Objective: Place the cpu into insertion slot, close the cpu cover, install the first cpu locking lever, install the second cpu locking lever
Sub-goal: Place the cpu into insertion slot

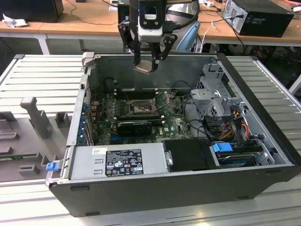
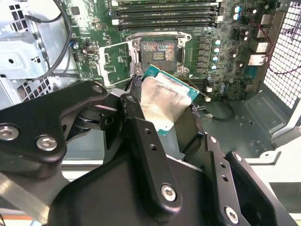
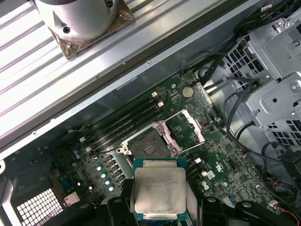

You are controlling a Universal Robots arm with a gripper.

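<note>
My gripper (image 1: pixel 149 60) hangs above the open computer case, shut on the cpu (image 1: pixel 145 67), a flat silver-faced square held level between the black fingers (image 2: pixel 134 110). In both wrist views the cpu (image 3: pixel 160 188) sits over the motherboard, a short way off from the insertion slot (image 3: pixel 146 149). The insertion slot (image 1: pixel 141 107) lies bare, its dark centre (image 2: pixel 159 52) showing. Beside the slot the cpu cover (image 3: pixel 189 126) is flipped open as a pale metal frame (image 2: pixel 115 61).
The case (image 1: pixel 188 188) lies on its side on a ribbed grey table. A power supply (image 1: pixel 117 162) fills the near side, and a drive cage (image 1: pixel 216 89) with cables stands at the exterior view's right. Memory slots (image 1: pixel 136 92) and a black heatsink (image 1: pixel 134 127) flank the socket.
</note>
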